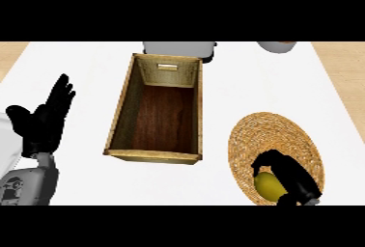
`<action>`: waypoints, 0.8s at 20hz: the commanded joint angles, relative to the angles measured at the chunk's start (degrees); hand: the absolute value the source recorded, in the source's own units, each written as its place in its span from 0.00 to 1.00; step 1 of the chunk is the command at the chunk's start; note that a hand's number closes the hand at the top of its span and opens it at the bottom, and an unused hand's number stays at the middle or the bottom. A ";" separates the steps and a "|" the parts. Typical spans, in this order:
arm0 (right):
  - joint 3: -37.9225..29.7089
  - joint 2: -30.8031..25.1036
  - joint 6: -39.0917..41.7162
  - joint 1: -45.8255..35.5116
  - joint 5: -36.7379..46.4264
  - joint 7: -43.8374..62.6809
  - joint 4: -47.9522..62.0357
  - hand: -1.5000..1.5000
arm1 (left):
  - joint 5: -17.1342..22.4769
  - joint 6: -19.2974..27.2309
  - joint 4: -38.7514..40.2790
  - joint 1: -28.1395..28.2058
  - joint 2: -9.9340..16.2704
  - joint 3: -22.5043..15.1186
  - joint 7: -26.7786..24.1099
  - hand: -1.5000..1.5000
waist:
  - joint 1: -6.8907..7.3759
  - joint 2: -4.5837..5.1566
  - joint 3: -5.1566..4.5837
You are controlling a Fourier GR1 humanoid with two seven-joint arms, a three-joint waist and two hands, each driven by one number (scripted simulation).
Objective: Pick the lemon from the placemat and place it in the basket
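A yellow lemon (267, 186) lies on the near part of a round woven placemat (274, 132) at the right. My right hand (288, 176) is over it, fingers and thumb curled round the lemon's top and right side, hiding part of it. The basket (118, 116), a rectangular woven box with a dark wooden bottom and nothing inside, stands in the middle of the white counter, left of the placemat. At the left edge my left hand (44, 120) rests open, fingers pointing up, apart from the basket.
A grey object (178, 48) stands just behind the basket at the counter's far edge. Another pale rounded object (279, 46) shows at the far right. Bare white counter (235, 87) lies between basket and placemat.
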 commanded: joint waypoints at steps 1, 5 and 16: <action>16.13 11.13 -0.25 1.68 3.43 3.15 -0.68 1.00 | -0.23 -0.50 0.30 -0.95 -0.34 -0.97 -0.27 0.50 | 2.61 1.31 2.65; 25.90 11.27 0.94 2.76 3.59 6.83 -2.55 1.00 | 0.04 -0.99 0.91 -1.11 -0.53 -1.26 -0.05 0.50 | 3.15 1.64 2.89; 54.34 11.65 -26.28 14.68 -11.93 12.92 -15.53 1.00 | 0.22 0.15 1.05 0.49 -0.46 0.29 -0.65 0.50 | -0.34 0.79 3.12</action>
